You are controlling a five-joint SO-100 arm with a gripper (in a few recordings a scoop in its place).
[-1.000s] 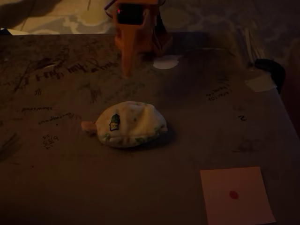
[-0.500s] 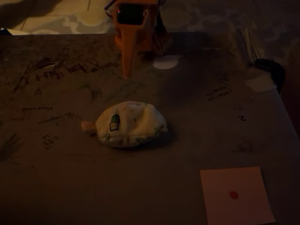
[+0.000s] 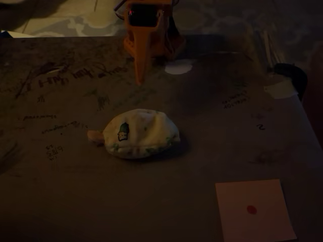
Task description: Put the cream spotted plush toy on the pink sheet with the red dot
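Your claw (image 3: 140,75) hangs at upper centre of the fixed view, orange tips pointing down, holding nothing; too dim for you to tell how far the jaws are parted. The cream spotted plush toy (image 3: 141,133) lies mid-frame on the scribbled dark worktop (image 3: 60,191), well apart from the claw. The pink sheet with the red dot (image 3: 255,210) lies flat at lower right, bare.

End effector (image 3: 140,78) tip lower, nearer table; scene dimmer.
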